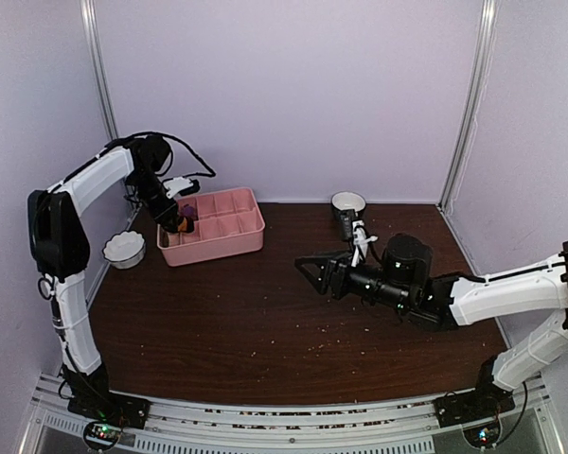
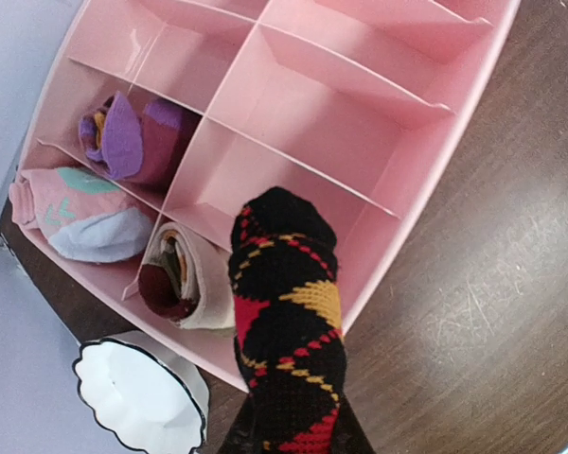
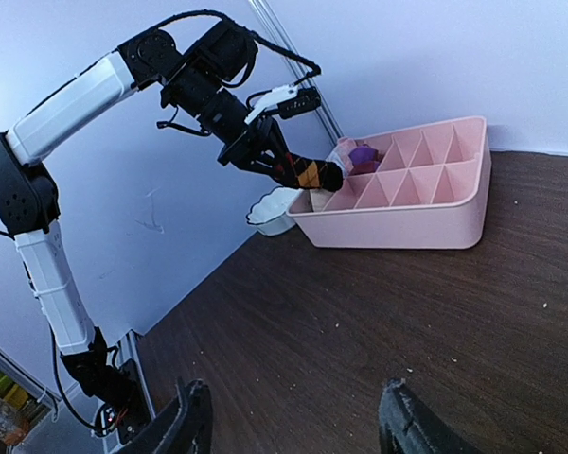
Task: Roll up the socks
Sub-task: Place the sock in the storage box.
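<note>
A rolled black sock [image 2: 284, 322] with orange, red and yellow argyle diamonds sticks out of my left gripper [image 2: 289, 437], which is shut on it. It hangs over the near-left corner of the pink compartment tray [image 2: 360, 123], as the top view shows at my left gripper [image 1: 177, 219]. A magenta and purple rolled sock [image 2: 137, 142] lies in a compartment at the tray's left end. My right gripper [image 3: 293, 421] stands open and empty above the middle of the table [image 1: 312, 270], far from the tray.
Two more rolls sit in the tray: a pale pink and grey one [image 2: 80, 213] and a cream and maroon one [image 2: 175, 274]. A white scalloped bowl [image 1: 124, 249] stands left of the tray. A white cup [image 1: 348, 201] is at the back.
</note>
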Tool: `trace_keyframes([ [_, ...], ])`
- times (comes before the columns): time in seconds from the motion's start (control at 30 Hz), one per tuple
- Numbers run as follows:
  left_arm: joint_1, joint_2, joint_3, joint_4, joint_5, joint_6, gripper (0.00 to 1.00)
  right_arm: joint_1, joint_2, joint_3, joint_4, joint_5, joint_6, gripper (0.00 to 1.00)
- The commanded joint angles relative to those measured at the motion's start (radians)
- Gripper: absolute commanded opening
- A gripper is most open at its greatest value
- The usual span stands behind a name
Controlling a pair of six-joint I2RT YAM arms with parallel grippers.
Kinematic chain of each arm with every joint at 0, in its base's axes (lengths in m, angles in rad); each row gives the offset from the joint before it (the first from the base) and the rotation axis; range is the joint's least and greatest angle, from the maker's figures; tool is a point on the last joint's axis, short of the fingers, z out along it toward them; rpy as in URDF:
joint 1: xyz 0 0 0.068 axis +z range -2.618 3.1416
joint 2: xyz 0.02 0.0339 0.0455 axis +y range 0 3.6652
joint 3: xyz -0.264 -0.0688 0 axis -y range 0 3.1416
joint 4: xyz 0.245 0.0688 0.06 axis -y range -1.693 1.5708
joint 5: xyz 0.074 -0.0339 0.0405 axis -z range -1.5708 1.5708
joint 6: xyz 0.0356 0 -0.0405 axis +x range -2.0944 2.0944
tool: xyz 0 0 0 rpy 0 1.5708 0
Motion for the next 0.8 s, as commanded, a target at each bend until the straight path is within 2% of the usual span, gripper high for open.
trace_keyframes([
  [0.0, 0.009, 0.093, 0.124, -0.091, -0.043, -0.205, 0.00, -0.002, -0.026, -0.037, -0.026, 0.037, -0.005, 0.59],
  [0.13, 0.011, 0.190, 0.205, -0.168, -0.084, -0.304, 0.00, -0.001, -0.022, -0.054, -0.007, 0.038, 0.011, 0.58],
  [0.33, 0.011, 0.210, 0.212, -0.142, -0.053, -0.387, 0.00, -0.001, 0.006, -0.052, 0.007, 0.025, 0.041, 0.55],
  [0.77, 0.007, 0.331, 0.317, -0.124, -0.055, -0.457, 0.00, -0.003, 0.020, -0.060, 0.009, 0.020, 0.079, 0.50],
])
